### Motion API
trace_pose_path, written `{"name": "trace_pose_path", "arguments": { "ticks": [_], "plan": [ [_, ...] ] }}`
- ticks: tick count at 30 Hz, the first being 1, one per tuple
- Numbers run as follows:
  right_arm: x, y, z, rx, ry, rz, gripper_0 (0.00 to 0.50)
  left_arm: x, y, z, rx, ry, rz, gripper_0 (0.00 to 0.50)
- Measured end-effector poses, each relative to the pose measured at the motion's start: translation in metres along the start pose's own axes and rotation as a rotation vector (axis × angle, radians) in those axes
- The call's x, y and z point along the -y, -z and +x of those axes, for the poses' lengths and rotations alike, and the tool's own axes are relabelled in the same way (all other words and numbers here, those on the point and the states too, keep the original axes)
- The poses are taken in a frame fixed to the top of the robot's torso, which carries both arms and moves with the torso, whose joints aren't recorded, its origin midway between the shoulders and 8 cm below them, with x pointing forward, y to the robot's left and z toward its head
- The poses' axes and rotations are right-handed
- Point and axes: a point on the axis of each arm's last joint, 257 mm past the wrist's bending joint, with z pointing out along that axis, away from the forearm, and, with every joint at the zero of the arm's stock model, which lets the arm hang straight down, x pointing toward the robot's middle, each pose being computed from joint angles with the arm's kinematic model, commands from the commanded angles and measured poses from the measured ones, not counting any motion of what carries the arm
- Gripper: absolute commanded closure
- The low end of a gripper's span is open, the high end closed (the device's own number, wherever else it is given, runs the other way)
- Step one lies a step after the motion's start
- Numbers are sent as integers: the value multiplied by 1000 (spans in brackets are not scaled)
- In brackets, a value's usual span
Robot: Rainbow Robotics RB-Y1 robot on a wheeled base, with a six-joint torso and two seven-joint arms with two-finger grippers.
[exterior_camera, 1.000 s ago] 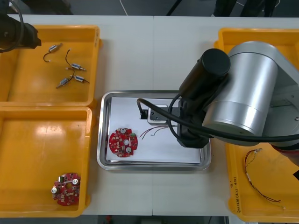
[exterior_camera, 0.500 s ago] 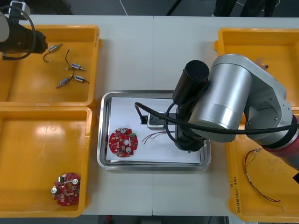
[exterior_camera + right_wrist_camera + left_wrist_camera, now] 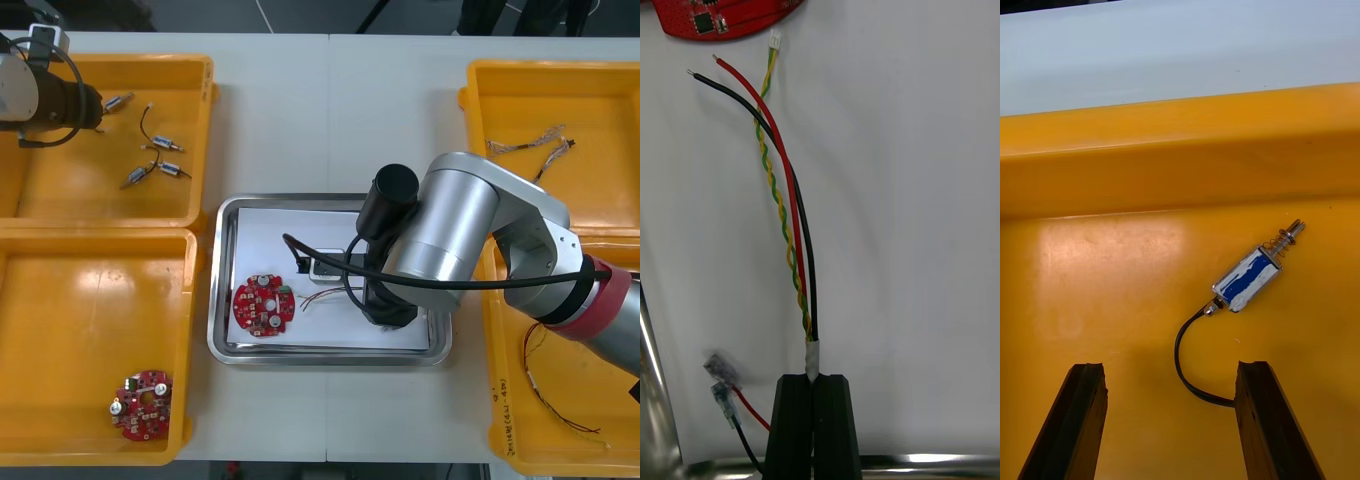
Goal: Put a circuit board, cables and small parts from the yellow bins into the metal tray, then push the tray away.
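**We catch both arms at work**

At far left, the left gripper (image 3: 1169, 367) hovers with jaws spread in a yellow bin (image 3: 60, 180). Before it a small metal part (image 3: 1251, 276) lies slantwise, spring end toward the bin wall. In the metal tray (image 3: 222, 280), the right gripper (image 3: 814, 379) pinches a cable (image 3: 794, 225) lying lengthwise, its free ends pointing left at the circuit board (image 3: 263, 305). A second ago the left gripper stood farther from the part.

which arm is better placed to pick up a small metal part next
Left. The left gripper is open over the far yellow bin on its side, a small metal part lying just ahead of it. The right gripper is down in the metal tray, shut on the red, black and twisted cables.
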Motion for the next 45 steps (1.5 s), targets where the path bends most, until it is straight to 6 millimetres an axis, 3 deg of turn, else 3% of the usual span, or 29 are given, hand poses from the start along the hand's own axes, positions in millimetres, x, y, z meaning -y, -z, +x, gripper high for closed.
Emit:
{"name": "trace_pose_path", "arguments": {
  "ticks": [4,6,7,8,10,16,30,37,40,42,45],
  "plan": [
    [0,-5,-1,-2,14,18,500,2,-4,-5,35,8,2,0],
    [0,-6,0,-5,16,18,429,3,-8,-7,63,19,2,0],
    [0,-6,0,-6,16,18,292,3,-11,-7,73,26,1,0],
    [0,-7,0,-7,15,18,113,3,-14,-4,75,32,1,0],
    [0,-7,0,-7,15,18,0,5,-17,1,67,38,3,0],
    [0,-7,0,-8,15,18,0,12,-20,2,77,27,11,0],
    [0,-5,5,-28,14,15,0,7,-30,13,84,-85,-15,0],
    [4,23,20,-82,9,23,0,1,-31,13,92,-76,-27,0],
    [8,44,24,-88,0,40,0,0,-31,13,90,-71,-28,64],
    [11,57,26,-79,-12,56,0,-1,-32,13,90,-68,-28,142],
    [21,78,18,-15,-32,100,0,-1,-32,14,89,-60,-26,303]
  ]
}}
